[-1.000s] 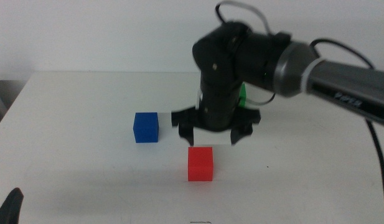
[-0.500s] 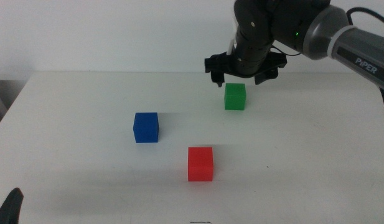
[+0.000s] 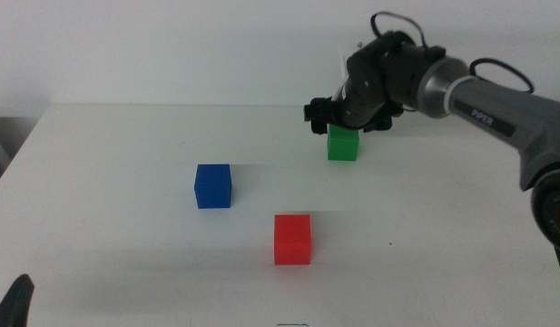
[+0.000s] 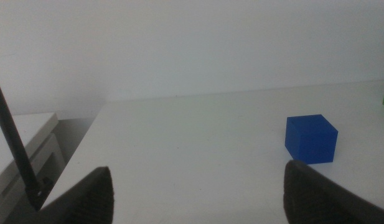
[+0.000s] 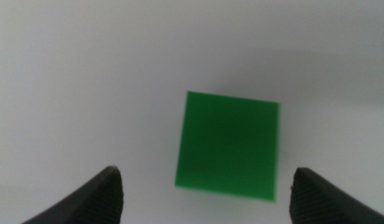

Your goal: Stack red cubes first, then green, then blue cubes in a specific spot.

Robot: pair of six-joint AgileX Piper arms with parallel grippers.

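Middle view shows the right gripper (image 3: 349,121) hanging directly above the green cube (image 3: 343,143) at the far side of the white table (image 3: 125,182), jaws spread wide and holding nothing. From the right wrist camera you look straight down between those open jaws and see the green cube (image 5: 228,145) framed in the gap, a plain matte block with sharp edges, sitting a little skewed to the line of the jaws and touching neither. The red cube (image 3: 292,239) stands alone nearer the front of the table, well apart from the others, with nothing on it; the blue cube (image 3: 212,185) sits off to its left and further back, equally untouched. So I judge the stack has no second layer yet and the step in hand is picking up the green one. The next move would call for lowering the jaws around it, perhaps with a small wrist turn to square them to its faces, closing, and carrying it over to the red cube. The left gripper (image 4: 198,186) waits high at the front left corner, its jaws apart and empty, with the blue cube (image 4: 311,139) ahead of it on the bare tabletop. All three cubes look the same size, solid-coloured and unmarked.
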